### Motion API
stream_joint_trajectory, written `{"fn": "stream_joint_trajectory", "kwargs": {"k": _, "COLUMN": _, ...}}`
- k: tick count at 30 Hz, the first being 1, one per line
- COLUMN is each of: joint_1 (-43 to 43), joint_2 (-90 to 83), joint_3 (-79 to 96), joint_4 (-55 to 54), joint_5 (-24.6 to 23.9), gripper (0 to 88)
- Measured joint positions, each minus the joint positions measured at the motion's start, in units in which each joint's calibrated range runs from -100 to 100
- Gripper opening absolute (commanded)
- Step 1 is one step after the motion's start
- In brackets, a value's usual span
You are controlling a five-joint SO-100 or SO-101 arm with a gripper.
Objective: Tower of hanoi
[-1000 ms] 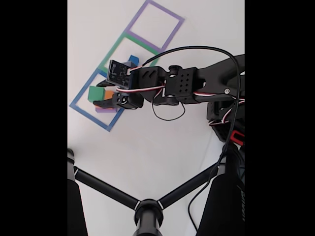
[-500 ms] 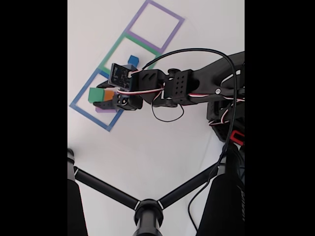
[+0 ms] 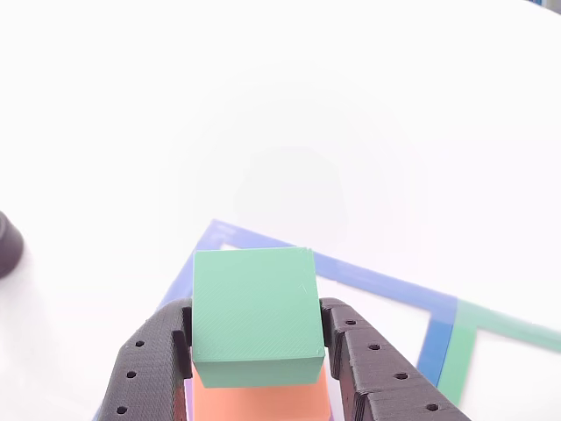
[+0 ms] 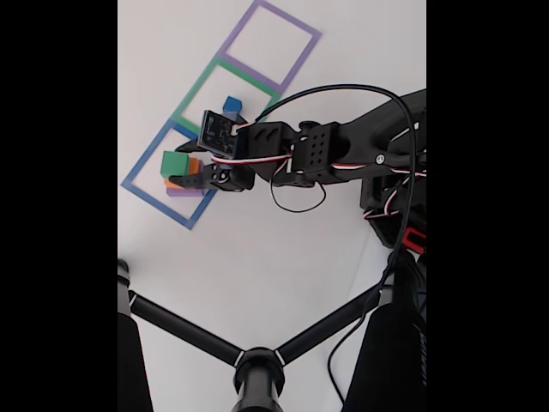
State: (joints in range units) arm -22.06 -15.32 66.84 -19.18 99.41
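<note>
In the other view a green block sits between my gripper's two black fingers, which press on its left and right sides. Directly under it lies the orange block, with a purple sliver at its left edge. In the fixed view the gripper holds the green block over the orange block and the purple block, inside the blue outline. The small blue cube stands apart in the green outline.
Three flat square outlines run diagonally in the fixed view: blue, green, purple. A black stand with spreading legs takes the bottom. The arm's body and cables fill the right. A dark object sits at the other view's left edge.
The gripper with the green block has shifted slightly right, from beside the orange block to over it. The blue cube has stayed put.
</note>
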Motion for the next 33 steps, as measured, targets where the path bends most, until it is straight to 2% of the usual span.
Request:
{"fn": "stream_joint_trajectory", "kwargs": {"k": 17, "joint_1": 0.08, "joint_2": 0.0, "joint_3": 1.57, "joint_4": -0.96, "joint_5": 0.0, "gripper": 4.2}}
{"fn": "stream_joint_trajectory", "kwargs": {"k": 27, "joint_1": 0.98, "joint_2": 0.68, "joint_3": 2.18, "joint_4": -1.85, "joint_5": 0.0, "gripper": 17.6}}
{"fn": "stream_joint_trajectory", "kwargs": {"k": 33, "joint_1": 0.98, "joint_2": 1.18, "joint_3": 2.44, "joint_4": -3.29, "joint_5": 0.0, "gripper": 20.7}}
